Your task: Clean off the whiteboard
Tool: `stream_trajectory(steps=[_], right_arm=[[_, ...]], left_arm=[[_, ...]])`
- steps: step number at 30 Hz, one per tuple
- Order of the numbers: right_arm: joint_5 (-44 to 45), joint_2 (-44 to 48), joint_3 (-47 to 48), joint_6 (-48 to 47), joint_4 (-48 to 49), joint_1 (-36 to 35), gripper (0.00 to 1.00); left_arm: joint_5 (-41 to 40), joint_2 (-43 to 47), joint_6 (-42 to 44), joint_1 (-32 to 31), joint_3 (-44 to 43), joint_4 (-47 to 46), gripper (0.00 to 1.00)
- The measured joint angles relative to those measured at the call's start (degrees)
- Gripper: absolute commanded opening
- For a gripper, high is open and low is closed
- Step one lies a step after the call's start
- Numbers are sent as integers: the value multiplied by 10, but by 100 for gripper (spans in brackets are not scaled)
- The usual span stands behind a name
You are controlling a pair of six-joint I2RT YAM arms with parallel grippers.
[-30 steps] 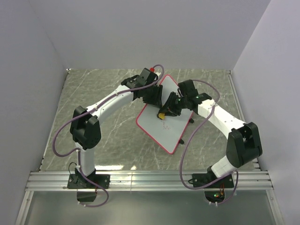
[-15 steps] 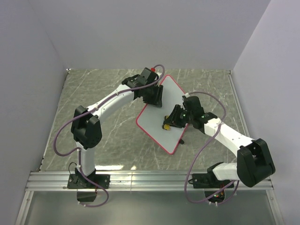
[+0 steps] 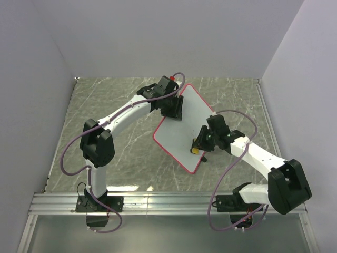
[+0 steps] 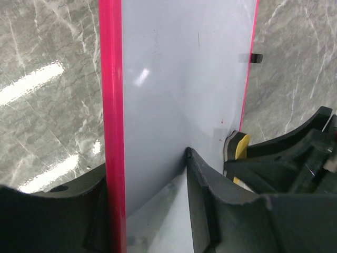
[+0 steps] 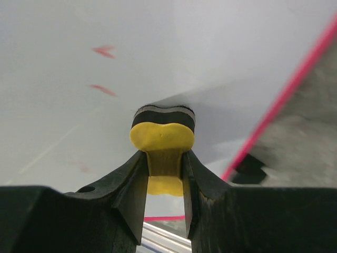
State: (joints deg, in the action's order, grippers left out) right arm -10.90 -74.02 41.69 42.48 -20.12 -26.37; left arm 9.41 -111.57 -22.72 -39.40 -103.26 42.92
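The whiteboard [image 3: 181, 126], white with a pink-red frame, lies tilted on the marble table. My left gripper [image 3: 172, 108] is shut on its far left edge; in the left wrist view the board [image 4: 179, 89] runs between the jaws, red frame beside the left finger [image 4: 58, 211]. My right gripper [image 3: 197, 145] is shut on the yellow bone-shaped eraser [image 3: 195, 151] and presses it on the board near the near right edge. The right wrist view shows the eraser [image 5: 162, 138] against the board [image 5: 158, 58], with faint red marks [image 5: 103, 51] up left.
A small black foot [image 4: 255, 58] sticks out from the board's right edge. The grey marble table [image 3: 116, 153] ends at a metal rail [image 3: 158, 203] at the front. White walls stand on the left, back and right.
My right gripper has dragged the eraser from the board's middle toward its near right edge. The red scribble in the middle still shows faintly. The left arm has stayed put.
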Motion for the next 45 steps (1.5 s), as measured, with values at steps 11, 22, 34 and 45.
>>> stream_trajectory(steps=[11, 22, 34, 45], right_arm=[[54, -16, -2, -15, -81, 0, 0], [25, -20, 73, -32, -110, -51, 0], [-64, -53, 184, -34, -35, -120, 0], [-51, -40, 137, -26, 7, -112, 0]], left_arm=[[0, 0, 4, -1, -1, -2, 0], [1, 0, 4, -2, -3, -1, 0], [2, 0, 4, -4, -3, -2, 0], [3, 0, 7, -4, -3, -3, 0]])
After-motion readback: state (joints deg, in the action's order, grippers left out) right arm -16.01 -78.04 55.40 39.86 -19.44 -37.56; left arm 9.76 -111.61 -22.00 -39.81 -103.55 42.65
